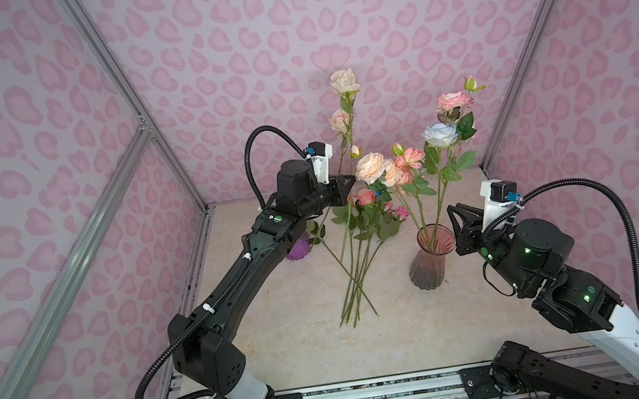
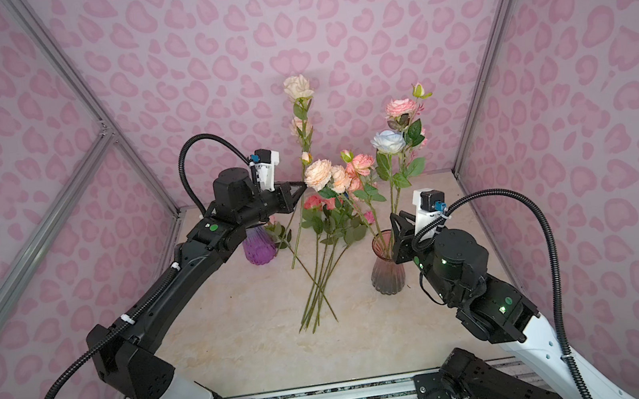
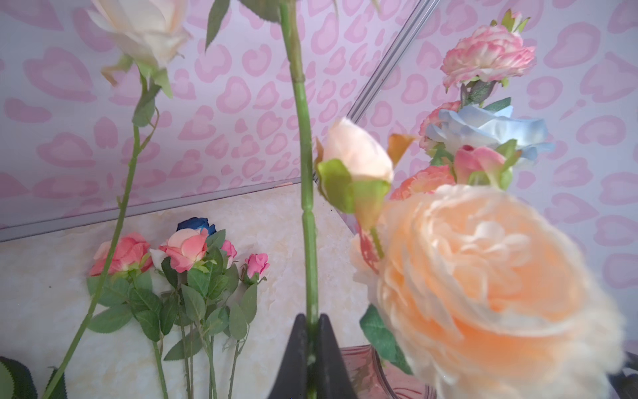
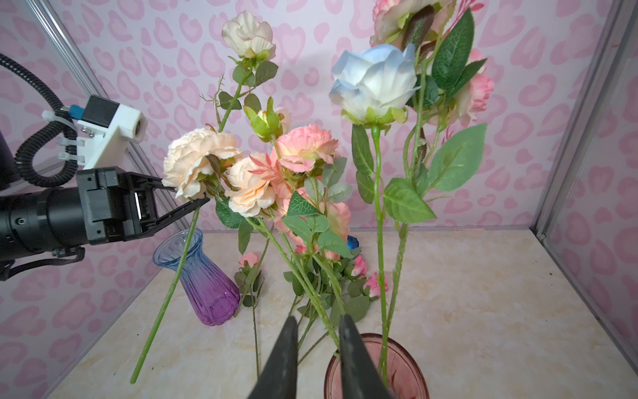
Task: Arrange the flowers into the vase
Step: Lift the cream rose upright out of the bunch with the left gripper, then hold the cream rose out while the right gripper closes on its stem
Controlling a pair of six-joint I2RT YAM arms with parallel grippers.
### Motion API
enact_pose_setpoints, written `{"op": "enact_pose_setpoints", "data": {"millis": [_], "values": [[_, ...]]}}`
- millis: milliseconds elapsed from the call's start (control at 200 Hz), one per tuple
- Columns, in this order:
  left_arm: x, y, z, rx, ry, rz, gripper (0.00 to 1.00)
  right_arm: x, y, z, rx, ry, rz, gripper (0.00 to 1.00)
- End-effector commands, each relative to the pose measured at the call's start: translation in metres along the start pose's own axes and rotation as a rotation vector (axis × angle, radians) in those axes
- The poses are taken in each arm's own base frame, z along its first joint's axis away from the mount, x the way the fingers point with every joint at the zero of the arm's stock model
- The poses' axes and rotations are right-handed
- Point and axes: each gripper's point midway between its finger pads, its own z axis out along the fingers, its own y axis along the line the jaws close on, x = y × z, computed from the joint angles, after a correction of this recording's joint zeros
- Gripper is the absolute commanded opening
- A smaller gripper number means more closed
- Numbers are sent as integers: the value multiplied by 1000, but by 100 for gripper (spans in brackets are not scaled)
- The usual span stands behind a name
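My left gripper [image 1: 351,181] [image 3: 312,316] is shut on the green stem [image 3: 305,155] of a tall cream rose [image 1: 344,80] [image 4: 248,34], held upright in the air. The stem's lower end hangs beside the purple vase [image 1: 297,249] [image 4: 203,279]. The pink glass vase [image 1: 429,265] [image 4: 376,366] holds a pale blue rose [image 1: 440,134], a pink rose [image 1: 452,101] and peach roses [image 1: 370,166]. More flowers [image 1: 366,198] lie on the table between the vases. My right gripper [image 1: 451,208] [image 4: 317,321] hovers just above the pink vase's rim, slightly open, holding nothing.
The loose flowers' long stems [image 1: 356,288] fan toward the front of the marble table [image 1: 286,339]. Pink patterned walls with aluminium frame posts [image 1: 507,113] close in the back and sides. The left arm's elbow [image 1: 206,341] stands over the front left.
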Motion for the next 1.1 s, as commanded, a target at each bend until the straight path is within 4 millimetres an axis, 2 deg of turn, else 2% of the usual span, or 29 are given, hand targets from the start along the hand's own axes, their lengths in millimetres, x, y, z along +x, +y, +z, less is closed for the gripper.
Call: {"op": "enact_pose_setpoints", "data": {"millis": [0,110,255,385,455,490,505,530,645,720,925,1095], "values": [[-19,-8,-13,4,-78,87,3,-7,2,-1,-8,-21,9,23],[-33,-11,-32,-26,-151,140,3,-8,5,1,-15,-18,6,23],[-53,-13,-68,-107,-261,211,3,-10,10,3,-34,-15,6,23],[-58,-8,-96,-184,-315,245,3,-10,12,4,-43,-12,6,24],[-55,-12,-108,-185,-334,255,3,-11,15,4,-61,-14,8,25],[-55,-21,-116,-168,-349,274,3,-12,18,4,-76,-13,12,26],[-43,-21,-112,-162,-326,284,3,-12,20,4,-85,-12,13,27],[-37,-26,-114,-158,-325,306,3,-13,23,4,-103,-12,15,28],[-11,-56,-125,-165,-335,431,3,-15,38,5,-179,2,21,35],[3,-67,-134,-156,-346,462,3,-19,50,1,-240,7,29,42],[19,-76,-165,-101,-402,460,3,-24,69,-4,-337,1,55,52],[29,-91,-165,-18,-380,460,3,-32,105,-7,-494,5,84,58]]}}
